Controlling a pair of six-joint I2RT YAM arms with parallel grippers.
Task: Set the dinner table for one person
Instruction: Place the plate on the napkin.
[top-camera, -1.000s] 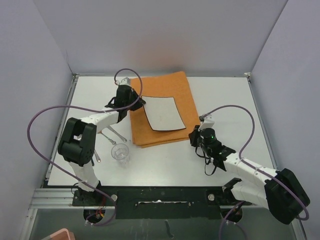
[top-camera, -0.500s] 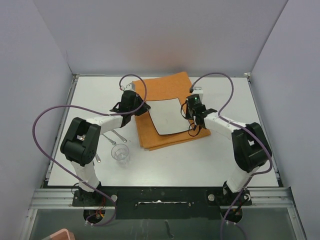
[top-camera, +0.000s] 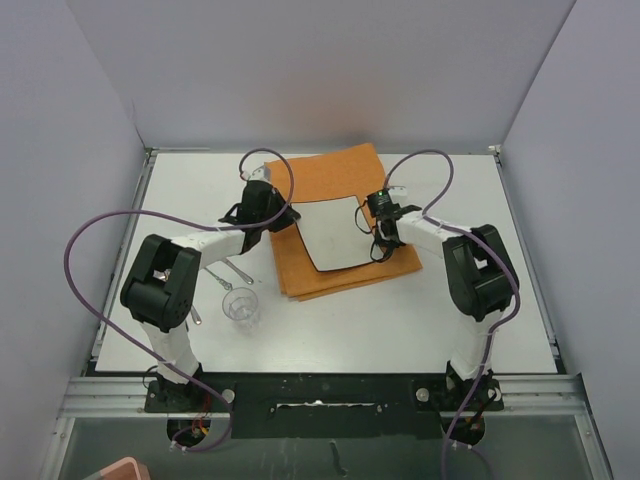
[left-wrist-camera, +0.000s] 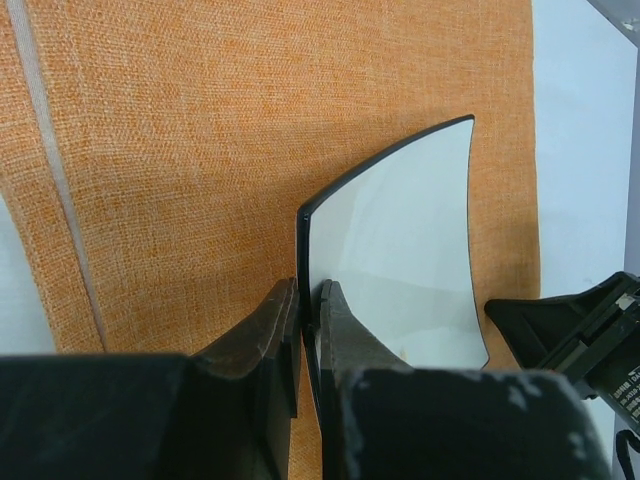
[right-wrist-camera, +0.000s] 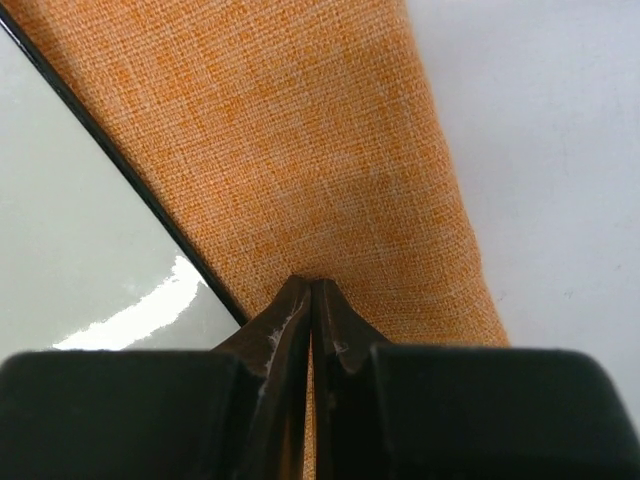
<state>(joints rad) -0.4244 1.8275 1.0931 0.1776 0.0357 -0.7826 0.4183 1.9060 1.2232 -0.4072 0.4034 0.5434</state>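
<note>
Two arms: you had both reaching in over the orange cloth mat (top-camera: 335, 170), one from each side of it.
Dinner table: your white dinner table (top-camera: 180, 190) lay under everything and carried the mat on its far middle part.
Mat: it was folded in layers, with the stacked edges showing along its near side, and it sat askew to the table's edges.
Plate: the square white plate (top-camera: 330, 232) lay on the mat, toward the mat's near side, with orange cloth showing all round it. Its left edge was raised off the cloth.
Left gripper: your left gripper (top-camera: 281, 214) sat over the mat's left side, at the plate's left edge. It was clamped on the plate's dark rim, with its fingers (left-wrist-camera: 270, 335) pressing one on each face.
Right gripper: your right gripper (top-camera: 373, 222) sat over the mat's right side, at the plate's right edge. Its fingers (right-wrist-camera: 285, 315) were pressed together tip to tip with nothing seen between them. The tips pointed down at the cloth just beside the plate's rim. You could not tell whether they touched the cloth.
Glass: a clear glass (top-camera: 240, 306) stood upright on the bare tabletop, off the mat's near left corner and apart from it.
Cutlery: some metal cutlery (top-camera: 230, 268) lay left of the mat's near left corner, between the mat and your left arm. The pieces were too small to tell which kind.
Cables: a purple cable (top-camera: 80, 250) looped wide to the left of the mat, and a second arched over the mat's right side.
</note>
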